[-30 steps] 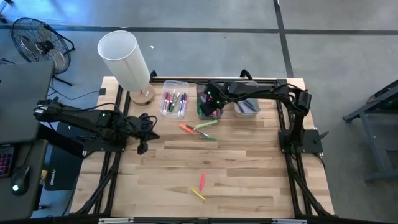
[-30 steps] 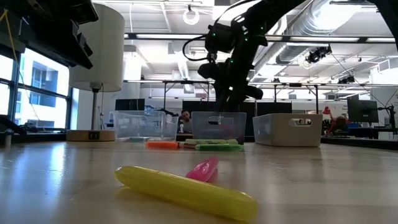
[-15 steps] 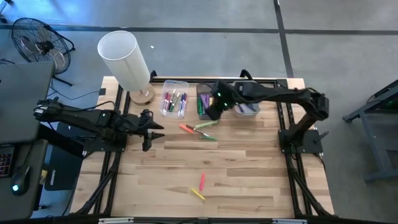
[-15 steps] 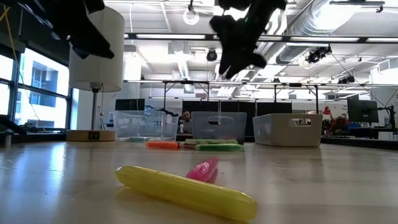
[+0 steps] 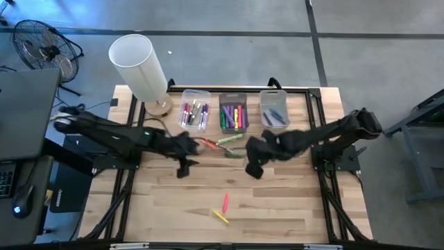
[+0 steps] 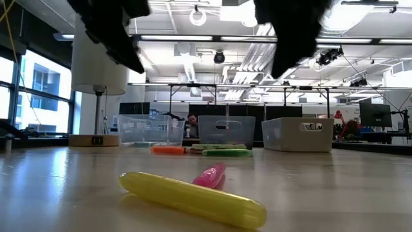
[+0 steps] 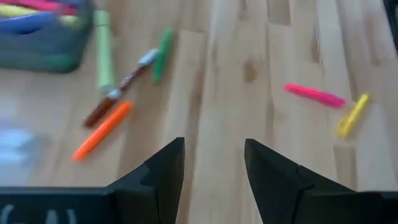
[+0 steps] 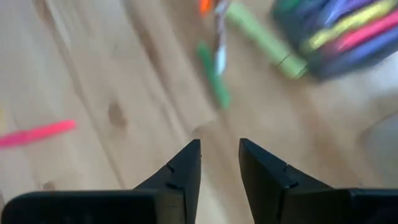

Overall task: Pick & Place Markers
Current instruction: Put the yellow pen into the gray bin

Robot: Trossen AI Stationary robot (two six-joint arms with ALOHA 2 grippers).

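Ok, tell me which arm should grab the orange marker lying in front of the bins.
Left, probably. The left gripper, open and empty, hangs just beside the orange marker. The right gripper, also open, sits farther off, past the green markers.

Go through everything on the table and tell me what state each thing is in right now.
Left tool: open, empty.
Right tool: open, empty.
Pink marker: loose on table.
Yellow marker: loose on table.
Orange marker: lying by bins.
Middle bin: holding markers.
Lamp: upright.

Evenly bright under ceiling lamps (image 6: 197, 15); wrist views motion-blurred; arms dark smears against the low view's backlight.
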